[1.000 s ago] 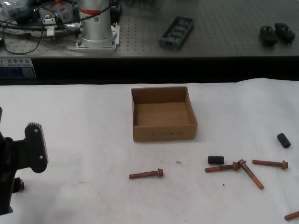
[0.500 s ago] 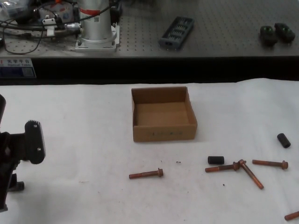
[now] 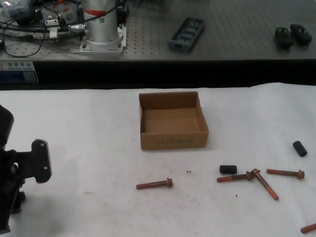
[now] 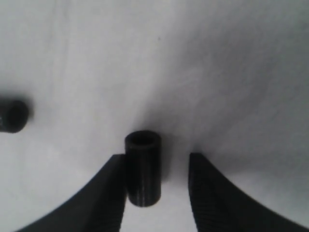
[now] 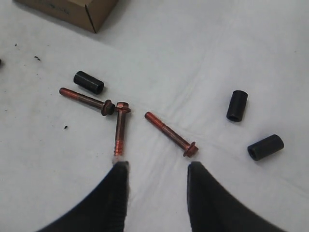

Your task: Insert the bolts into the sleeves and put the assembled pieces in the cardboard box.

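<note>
The left arm (image 3: 12, 185) has shifted slightly at the counter's (image 3: 89, 148) left edge; the left hand (image 4: 155, 158) stands open astride a short black cylindrical sleeve (image 4: 143, 169). The right hand (image 5: 158, 165) gapes empty above copper-coloured bolts (image 5: 170, 134).

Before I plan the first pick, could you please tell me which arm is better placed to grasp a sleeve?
Left, probably: the left fingers stand open around a black sleeve on the white cloth. The right fingers are open with only cloth between them; the bolts lie beyond their tips.
</note>
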`<state>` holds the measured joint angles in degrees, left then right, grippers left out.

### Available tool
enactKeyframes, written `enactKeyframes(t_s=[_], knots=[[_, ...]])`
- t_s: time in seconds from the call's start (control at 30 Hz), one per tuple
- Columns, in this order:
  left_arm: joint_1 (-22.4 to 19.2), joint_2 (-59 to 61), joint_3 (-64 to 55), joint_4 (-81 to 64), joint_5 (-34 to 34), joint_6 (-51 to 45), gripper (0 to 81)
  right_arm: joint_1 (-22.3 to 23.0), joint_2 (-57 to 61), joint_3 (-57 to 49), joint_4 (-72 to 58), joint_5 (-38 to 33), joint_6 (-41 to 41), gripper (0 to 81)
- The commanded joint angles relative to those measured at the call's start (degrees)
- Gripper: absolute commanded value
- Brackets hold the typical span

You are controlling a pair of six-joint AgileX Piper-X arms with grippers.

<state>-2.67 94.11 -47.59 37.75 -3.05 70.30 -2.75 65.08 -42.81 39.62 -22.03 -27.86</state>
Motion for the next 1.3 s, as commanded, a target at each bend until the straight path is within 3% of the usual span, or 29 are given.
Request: enactKeyframes(t_s=[0.0,0.1,0.2,0.53,0.93,1.1,1.27], knots=[[0.18,2.11,-0.1,-0.43,-3.6,0.19,30.4,0.26,0.28,-0.18,-0.21,-0.38,-0.42,29.8],[0.18,3.08,-0.1,-1.01,-4.1,0.72,22.4,0.26,0.28,-0.18,-0.13,-0.38,-0.42,29.8],[0.18,3.08,-0.1,-1.38,-2.87,0.72,0.4,0.26,0.28,-0.18,-0.13,-0.38,-0.42,29.8],[0.18,0.43,-0.1,-0.73,0.32,-4.5,0.6,0.26,0.28,-0.18,-1.73,-0.38,-0.42,29.8],[0.18,-26.32,-0.1,4.59,9.56,-26.96,0.6,0.26,0.28,-0.18,-7.36,-0.83,2.06,29.8],[0.18,-36.55,-0.1,13.92,19.64,-34.66,0.6,3.49,0.28,-0.18,1.29,-2.1,-9.47,29.8],[0.18,-45.54,0.05,16.67,30.32,-39.16,0.6,6.48,0.28,-0.18,9.03,-0.76,-12.94,29.8]])
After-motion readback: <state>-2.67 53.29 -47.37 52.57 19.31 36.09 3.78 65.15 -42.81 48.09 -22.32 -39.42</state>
